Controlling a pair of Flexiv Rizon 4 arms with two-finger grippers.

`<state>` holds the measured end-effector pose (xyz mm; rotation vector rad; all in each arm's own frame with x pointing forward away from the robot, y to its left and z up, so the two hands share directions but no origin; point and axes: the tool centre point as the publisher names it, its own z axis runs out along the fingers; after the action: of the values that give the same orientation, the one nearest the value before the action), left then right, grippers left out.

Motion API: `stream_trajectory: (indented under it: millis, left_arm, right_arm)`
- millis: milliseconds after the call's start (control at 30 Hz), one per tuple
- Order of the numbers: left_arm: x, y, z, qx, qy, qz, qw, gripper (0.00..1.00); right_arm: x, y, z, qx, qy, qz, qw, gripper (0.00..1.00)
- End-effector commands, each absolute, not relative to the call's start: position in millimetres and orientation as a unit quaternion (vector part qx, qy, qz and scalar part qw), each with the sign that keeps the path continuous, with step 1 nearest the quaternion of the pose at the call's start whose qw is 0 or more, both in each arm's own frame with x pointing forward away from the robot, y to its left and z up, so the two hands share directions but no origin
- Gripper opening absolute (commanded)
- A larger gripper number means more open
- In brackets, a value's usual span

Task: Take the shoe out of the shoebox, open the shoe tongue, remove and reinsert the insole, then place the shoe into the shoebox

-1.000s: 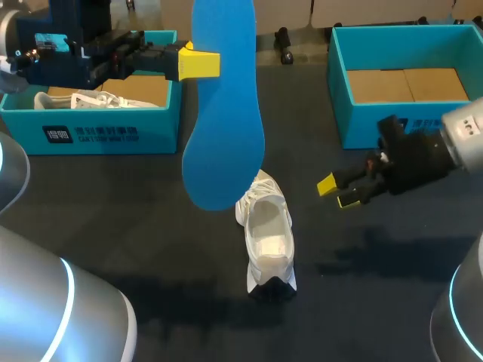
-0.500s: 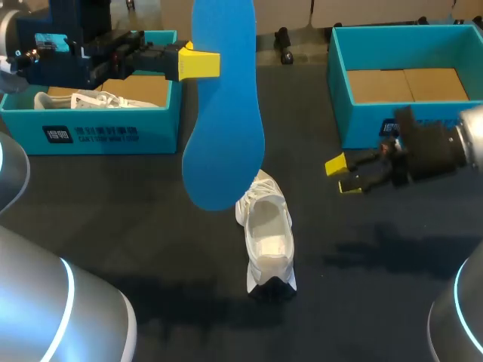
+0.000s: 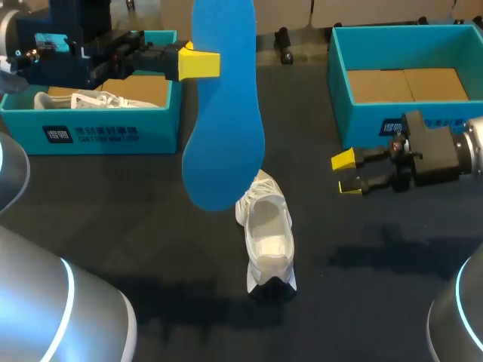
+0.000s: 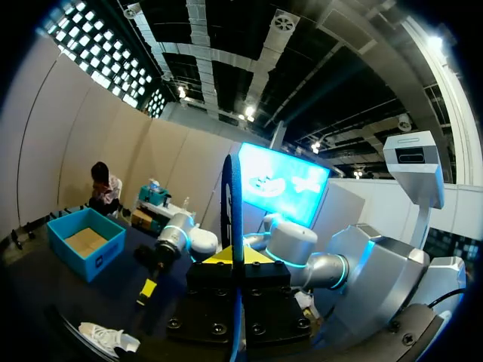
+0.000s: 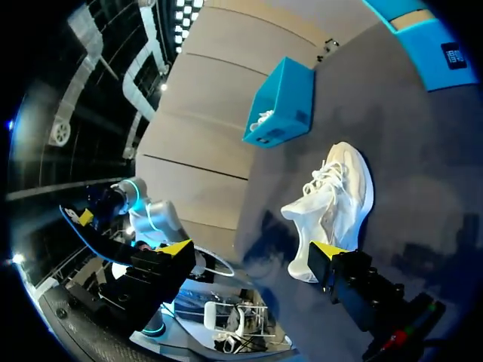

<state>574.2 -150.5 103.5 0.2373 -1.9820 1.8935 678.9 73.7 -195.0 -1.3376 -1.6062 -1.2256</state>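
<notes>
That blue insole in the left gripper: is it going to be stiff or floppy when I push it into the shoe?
The insole hangs flat from the left gripper without curling, so probably fairly stiff. Seen edge-on it is thin, so it may buckle if pushed endwise. The shoe stands unheld and might slide.

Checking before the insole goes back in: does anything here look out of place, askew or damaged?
Nothing looks damaged or spilled. The only thing out of its place is the blue insole, which hangs in the air, clamped in the left gripper. The white shoe stands upright on the table.
</notes>
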Motion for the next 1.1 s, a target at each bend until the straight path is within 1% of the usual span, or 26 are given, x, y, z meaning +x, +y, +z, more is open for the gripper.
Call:
stream_trajectory:
  millis: [33, 233, 267, 400, 567, 633, 667, 733, 833, 1100]
  left_arm:
    - [576, -152, 104, 0.084, -0.708, 0.674, 0.194, 0.00]
    - [591, -162, 102, 0.024, -0.676, 0.716, 0.175, 0.00]
    - [594, -163, 101, -0.005, -0.672, 0.724, 0.152, 0.00]
    - [600, -165, 95, -0.089, -0.642, 0.753, 0.114, 0.00]
    - [603, -165, 90, -0.188, -0.624, 0.757, 0.039, 0.00]
    - [604, -162, 89, -0.237, -0.603, 0.762, -0.010, 0.00]
    - [605, -160, 89, -0.257, -0.594, 0.762, -0.022, 0.00]
    - [609, -153, 84, -0.324, -0.571, 0.748, -0.097, 0.00]
    - [619, -144, 78, -0.343, -0.555, 0.744, -0.146, 0.00]
    - [619, -144, 78, -0.343, -0.555, 0.744, -0.146, 0.00]
  right_arm:
    - [680, 75, -196, -0.516, -0.621, -0.473, 0.352, 1.00]
    - [680, 75, -196, -0.516, -0.621, -0.473, 0.352, 1.00]
    - [680, 75, -196, -0.516, -0.621, -0.473, 0.352, 1.00]
    - [680, 75, -196, -0.516, -0.621, -0.473, 0.352, 1.00]
    - [680, 75, -196, -0.516, -0.621, -0.473, 0.352, 1.00]
    - [680, 75, -196, -0.516, -0.621, -0.473, 0.352, 1.00]
    - [680, 75, -196, -0.516, -0.621, -0.473, 0.352, 1.00]
    - [680, 75, -196, -0.516, -0.621, -0.473, 0.352, 1.00]
    - [680, 75, -196, -0.516, -0.621, -0.473, 0.352, 1.00]
    - [680, 75, -196, -0.516, -0.621, -0.473, 0.352, 1.00]
